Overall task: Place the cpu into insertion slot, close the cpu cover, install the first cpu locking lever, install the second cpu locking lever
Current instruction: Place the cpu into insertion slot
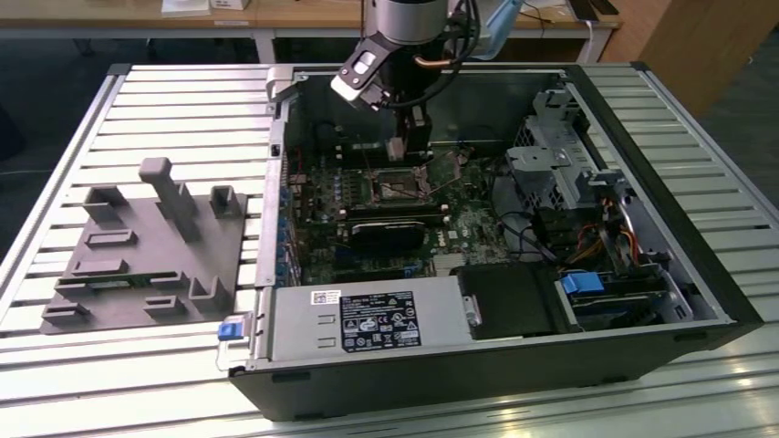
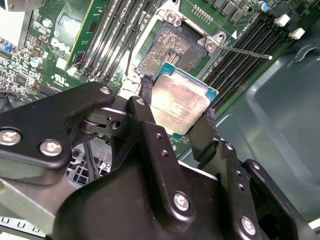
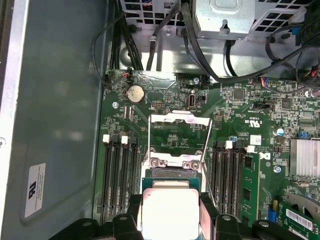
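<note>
Second wrist view: the cpu (image 2: pixel 181 100) is being clamped by two opposite edges in the gripper (image 2: pixel 176 106), just short of the insertion slot (image 2: pixel 167 52) ahead; light, stiff, likely fragile underneath, so edges are being favoured.

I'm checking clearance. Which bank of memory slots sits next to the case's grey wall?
The bank bordering the grey case wall; the other bank lies across the insertion slot, towards the finned silver heatsink.

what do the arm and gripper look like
The arm is a silver-grey tube with a pale blue cap and black and copper-coloured cables. The gripper is matte black, with jointed linkage bars, silver screw heads and two narrow fingers.
</note>
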{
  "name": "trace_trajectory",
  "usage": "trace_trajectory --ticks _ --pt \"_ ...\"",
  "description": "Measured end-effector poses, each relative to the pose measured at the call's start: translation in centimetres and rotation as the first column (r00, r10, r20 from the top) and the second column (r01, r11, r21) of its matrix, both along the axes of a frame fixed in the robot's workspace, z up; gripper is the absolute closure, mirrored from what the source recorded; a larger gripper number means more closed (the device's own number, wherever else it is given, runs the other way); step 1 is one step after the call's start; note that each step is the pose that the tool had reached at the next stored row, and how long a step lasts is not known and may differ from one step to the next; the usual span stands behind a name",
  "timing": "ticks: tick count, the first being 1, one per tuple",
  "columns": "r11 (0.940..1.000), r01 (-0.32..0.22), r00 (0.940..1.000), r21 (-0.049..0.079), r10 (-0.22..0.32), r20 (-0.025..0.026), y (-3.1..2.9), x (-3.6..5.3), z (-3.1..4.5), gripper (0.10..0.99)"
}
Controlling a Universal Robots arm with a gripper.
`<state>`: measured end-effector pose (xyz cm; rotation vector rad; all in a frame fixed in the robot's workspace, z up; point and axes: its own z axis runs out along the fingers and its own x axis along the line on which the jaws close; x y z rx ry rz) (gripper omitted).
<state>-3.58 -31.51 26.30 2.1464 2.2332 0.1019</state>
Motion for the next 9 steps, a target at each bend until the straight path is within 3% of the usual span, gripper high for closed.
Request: trace_trajectory --ticks 9 --pt "1.0 0.0 1.0 0.0 0.0 0.0 0.0 -0.03 -0.6 0.545"
